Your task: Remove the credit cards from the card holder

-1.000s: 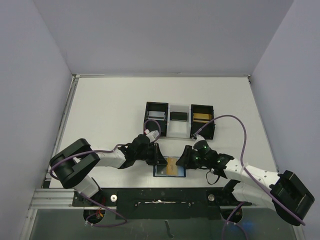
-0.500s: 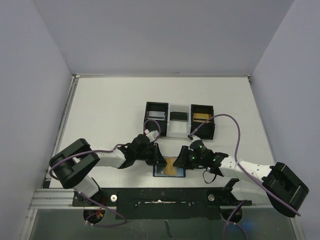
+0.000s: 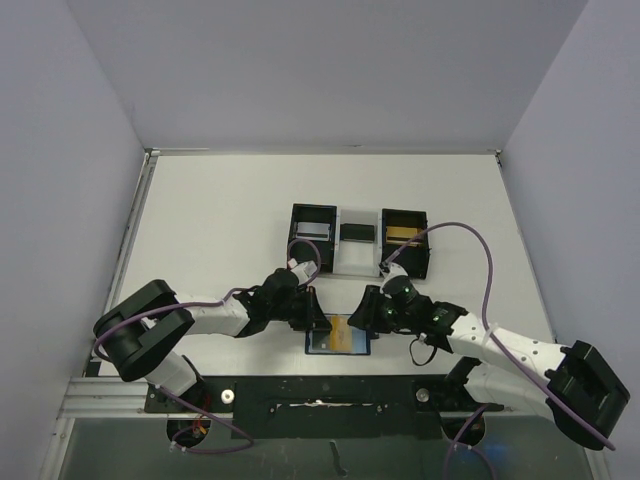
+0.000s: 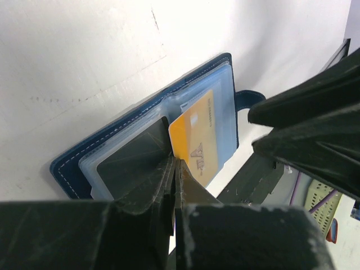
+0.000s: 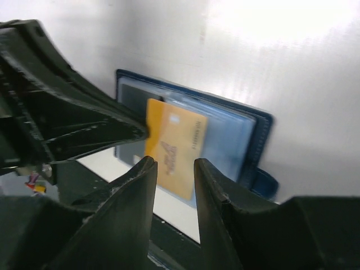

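The left gripper (image 4: 175, 169), its black fingers pressed together, bears down on the dark blue bifold card holder (image 4: 66, 171), which lies open on the table. Its tips meet where a dark flat card (image 4: 132, 160) on their left borders a gold plastic credit card (image 4: 199, 135) on their right. The right gripper (image 5: 171, 164) hovers opposite with its fingers slightly apart. The gold card lies askew just beyond their gap.

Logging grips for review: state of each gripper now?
Left gripper: shut, empty, resting on the card holder.
Right gripper: open, poised over the gold card.
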`<state>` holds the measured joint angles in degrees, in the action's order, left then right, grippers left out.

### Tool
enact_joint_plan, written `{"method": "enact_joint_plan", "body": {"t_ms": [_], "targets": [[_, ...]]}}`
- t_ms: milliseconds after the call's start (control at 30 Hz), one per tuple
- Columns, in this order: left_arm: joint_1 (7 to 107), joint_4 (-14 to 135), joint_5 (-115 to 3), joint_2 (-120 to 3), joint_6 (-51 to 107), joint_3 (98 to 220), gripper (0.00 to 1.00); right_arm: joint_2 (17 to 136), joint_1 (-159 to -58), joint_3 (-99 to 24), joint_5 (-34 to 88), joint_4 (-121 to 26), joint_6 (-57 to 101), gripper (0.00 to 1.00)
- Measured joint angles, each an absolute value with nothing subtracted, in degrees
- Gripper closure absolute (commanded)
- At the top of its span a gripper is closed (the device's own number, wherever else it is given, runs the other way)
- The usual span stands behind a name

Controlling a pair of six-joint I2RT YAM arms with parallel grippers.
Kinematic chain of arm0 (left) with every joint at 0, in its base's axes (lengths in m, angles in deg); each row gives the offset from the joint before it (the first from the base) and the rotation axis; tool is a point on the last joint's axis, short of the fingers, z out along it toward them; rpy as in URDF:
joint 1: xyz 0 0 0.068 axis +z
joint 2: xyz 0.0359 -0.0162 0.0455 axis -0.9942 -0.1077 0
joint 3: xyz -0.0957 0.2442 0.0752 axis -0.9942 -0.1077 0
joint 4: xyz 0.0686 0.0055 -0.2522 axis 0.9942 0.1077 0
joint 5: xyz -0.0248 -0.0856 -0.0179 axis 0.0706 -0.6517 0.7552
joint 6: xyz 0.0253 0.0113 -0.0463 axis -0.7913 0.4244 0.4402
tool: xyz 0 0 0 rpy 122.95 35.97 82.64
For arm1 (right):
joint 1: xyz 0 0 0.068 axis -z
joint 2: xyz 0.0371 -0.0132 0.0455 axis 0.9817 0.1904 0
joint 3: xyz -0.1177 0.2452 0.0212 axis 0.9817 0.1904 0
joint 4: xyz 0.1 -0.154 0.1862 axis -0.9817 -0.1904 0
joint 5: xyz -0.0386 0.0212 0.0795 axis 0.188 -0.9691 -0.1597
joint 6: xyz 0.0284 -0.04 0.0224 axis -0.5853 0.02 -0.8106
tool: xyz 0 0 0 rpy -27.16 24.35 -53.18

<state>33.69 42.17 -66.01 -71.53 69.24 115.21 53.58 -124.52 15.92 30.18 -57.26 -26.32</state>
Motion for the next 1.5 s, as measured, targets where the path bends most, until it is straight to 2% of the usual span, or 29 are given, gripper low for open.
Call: {"method": "enact_joint_plan", "body": {"t_ms": [300,433,533,667,900,1267,1500], "targets": [[33.7,42.8,-66.0,-71.5,69.1,115.9,1.0,64.8,-126.4,14.9,28.1,-50.7,-27.7,0.65],[33.8,43.7,-65.9,-71.2,68.7,115.9,1.0,65.1,-126.3,16.1,28.3,-47.4,-29.3,0.64],[33.9,43.5,-65.9,-71.1,68.7,115.8,0.83,64.7,-126.3,17.5,28.3,-45.3,-30.3,0.65],[34.1,39.1,-66.9,-71.9,70.6,114.6,0.73,64.7,-126.3,18.5,28.3,-43.1,-31.1,0.65],[35.0,28.0,-68.7,-74.5,76.0,110.6,0.74,64.1,-125.9,21.3,27.8,-38.8,-32.7,0.65],[35.0,27.4,-68.2,-75.2,75.2,111.0,0.89,63.6,-125.8,22.0,27.9,-37.9,-33.1,0.65],[33.3,27.6,-71.1,-75.4,74.6,112.2,0.85,63.7,-125.9,21.9,27.7,-37.6,-33.1,0.66]]}}
